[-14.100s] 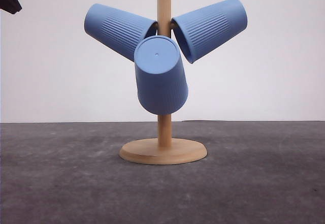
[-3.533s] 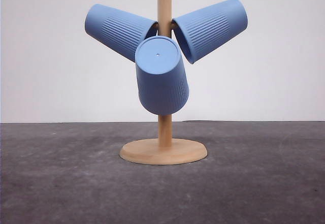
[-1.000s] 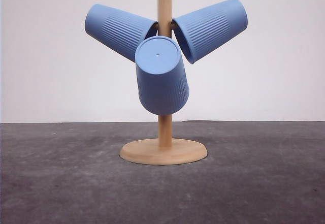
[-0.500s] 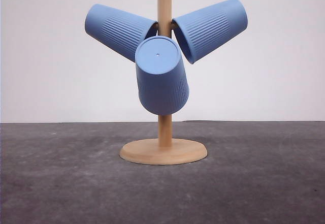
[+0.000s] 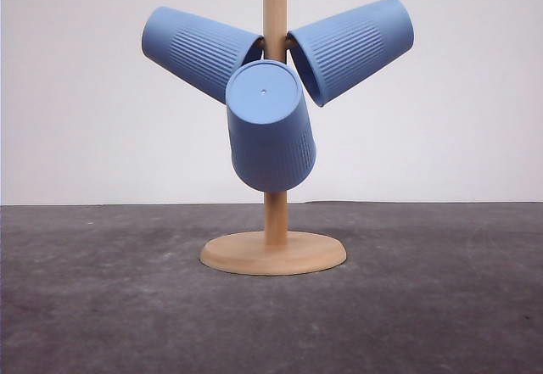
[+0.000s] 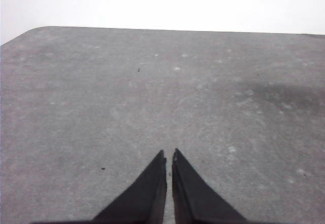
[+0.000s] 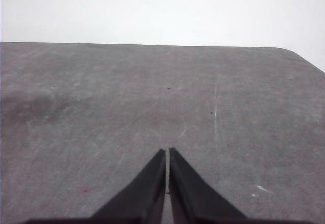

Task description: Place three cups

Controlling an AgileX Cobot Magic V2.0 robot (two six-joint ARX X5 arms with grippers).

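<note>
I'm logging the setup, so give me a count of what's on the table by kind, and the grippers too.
Light-blue cups: 3, left, middle, right, all hung on the stand
Wooden peg stand: 1
Grippers: 2, left gripper and right gripper, both shut and empty
Total: 6

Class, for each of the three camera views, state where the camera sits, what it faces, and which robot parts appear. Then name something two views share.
Front view: low, facing forward at three cups hanging on a wooden stand.
Left wrist view: on the left arm, over the grey table; left gripper shut.
Right wrist view: on the right arm; right gripper shut.
Shared: both wrist views show the table.
</note>
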